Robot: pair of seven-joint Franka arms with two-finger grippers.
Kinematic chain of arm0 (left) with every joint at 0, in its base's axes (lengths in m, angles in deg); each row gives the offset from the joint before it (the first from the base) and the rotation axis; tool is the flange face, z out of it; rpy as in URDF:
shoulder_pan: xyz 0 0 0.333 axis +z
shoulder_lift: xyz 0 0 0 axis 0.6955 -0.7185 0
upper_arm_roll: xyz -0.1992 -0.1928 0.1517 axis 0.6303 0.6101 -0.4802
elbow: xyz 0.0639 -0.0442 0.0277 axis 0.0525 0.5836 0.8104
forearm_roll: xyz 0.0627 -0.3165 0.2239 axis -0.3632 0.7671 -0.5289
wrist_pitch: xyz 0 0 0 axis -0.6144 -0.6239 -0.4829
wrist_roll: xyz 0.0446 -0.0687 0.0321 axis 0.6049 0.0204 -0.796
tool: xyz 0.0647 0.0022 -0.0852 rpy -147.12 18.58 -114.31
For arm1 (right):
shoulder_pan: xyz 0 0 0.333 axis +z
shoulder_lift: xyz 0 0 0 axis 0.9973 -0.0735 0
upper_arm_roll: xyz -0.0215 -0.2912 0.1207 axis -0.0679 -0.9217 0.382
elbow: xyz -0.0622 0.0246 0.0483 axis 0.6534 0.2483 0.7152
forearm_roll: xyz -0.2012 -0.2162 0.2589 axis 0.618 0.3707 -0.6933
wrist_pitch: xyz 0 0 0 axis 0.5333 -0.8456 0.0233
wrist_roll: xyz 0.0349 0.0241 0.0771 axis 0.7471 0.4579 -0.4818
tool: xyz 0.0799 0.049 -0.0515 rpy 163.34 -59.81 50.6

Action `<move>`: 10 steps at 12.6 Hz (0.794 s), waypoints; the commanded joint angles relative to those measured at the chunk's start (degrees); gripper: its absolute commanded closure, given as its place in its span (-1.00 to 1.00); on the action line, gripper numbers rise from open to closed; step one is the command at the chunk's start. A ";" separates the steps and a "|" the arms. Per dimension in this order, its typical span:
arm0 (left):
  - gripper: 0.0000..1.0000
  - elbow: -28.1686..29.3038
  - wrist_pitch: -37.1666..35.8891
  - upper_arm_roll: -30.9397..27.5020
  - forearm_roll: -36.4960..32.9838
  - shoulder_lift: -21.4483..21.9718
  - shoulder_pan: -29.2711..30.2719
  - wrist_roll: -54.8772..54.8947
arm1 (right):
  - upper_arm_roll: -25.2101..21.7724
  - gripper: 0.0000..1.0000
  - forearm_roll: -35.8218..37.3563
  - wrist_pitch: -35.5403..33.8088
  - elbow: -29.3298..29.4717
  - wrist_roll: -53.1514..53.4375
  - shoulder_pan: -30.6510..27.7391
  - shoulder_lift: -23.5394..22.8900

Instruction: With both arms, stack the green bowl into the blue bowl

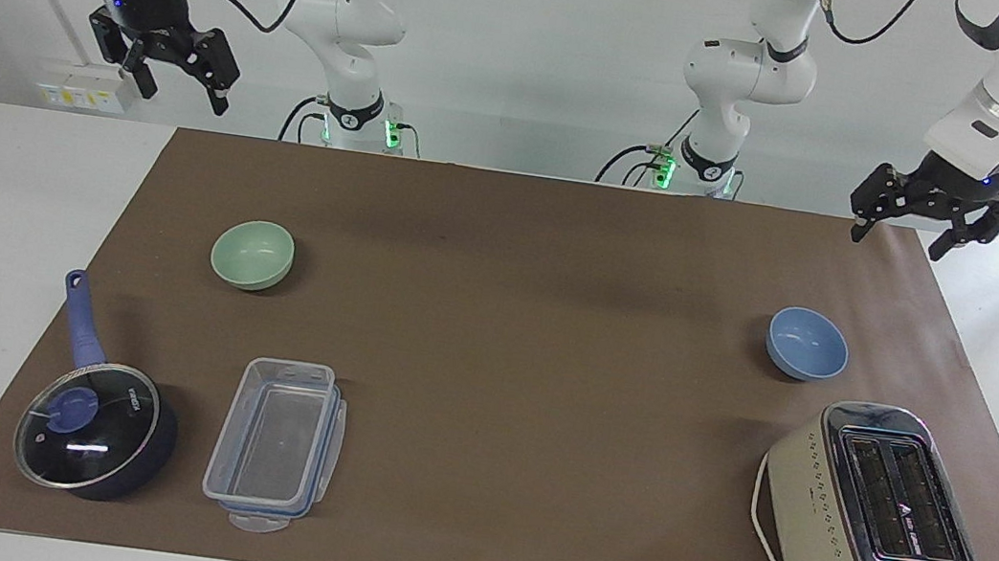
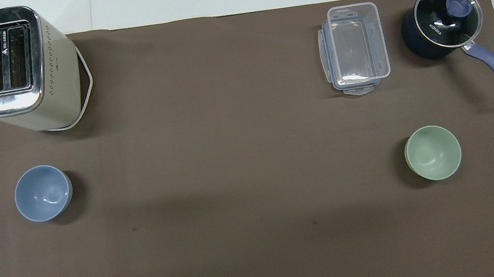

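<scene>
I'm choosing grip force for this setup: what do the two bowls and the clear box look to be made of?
The green bowl and the blue bowl look like matte ceramic or melamine: opaque, even colour, with only small soft highlights inside; which of the two cannot be told. The clear food container looks like glossy transparent plastic: the mat shows through it and it has bluish clip flaps at its rim.

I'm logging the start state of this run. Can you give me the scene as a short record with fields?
green bowl: upright, empty, toward the right arm's end
blue bowl: upright, empty, toward the left arm's end, nearer the robots than the toaster
stacked: not yet
left gripper: open, raised, holds nothing
right gripper: open, raised, holds nothing
other items: saucepan with lid, clear container
</scene>
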 commanded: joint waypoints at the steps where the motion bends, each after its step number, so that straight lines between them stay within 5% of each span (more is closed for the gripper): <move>1: -1.00 1.04 -1.13 -0.72 -0.64 1.52 -0.58 -0.56 | 0.12 -1.00 -1.09 0.63 -1.20 -0.10 -0.18 1.14; 10: -1.00 0.61 -0.26 -0.89 -0.72 1.08 -0.58 -0.30 | 0.12 -1.00 -1.09 0.63 -1.20 -0.10 -0.18 1.14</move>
